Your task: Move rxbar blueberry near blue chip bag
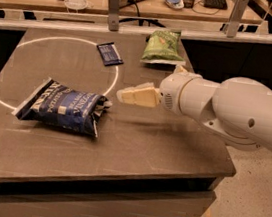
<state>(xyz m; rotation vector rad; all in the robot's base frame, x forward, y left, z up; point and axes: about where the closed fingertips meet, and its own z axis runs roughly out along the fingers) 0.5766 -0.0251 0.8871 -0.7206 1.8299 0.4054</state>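
Observation:
The rxbar blueberry [109, 54] is a small flat dark navy wrapper lying on the far middle of the table. The blue chip bag [64, 107] is large and crinkled, lying on its side at the left front. My gripper [128, 94] hangs above the table's middle, right of the chip bag and in front and right of the rxbar, touching neither. It points left with nothing in it.
A green chip bag [162, 45] lies at the far right of the grey table [135, 151]. A white ring line [60, 39] curves across the tabletop. A rail with metal posts [113, 1] and a cluttered desk stand behind the table.

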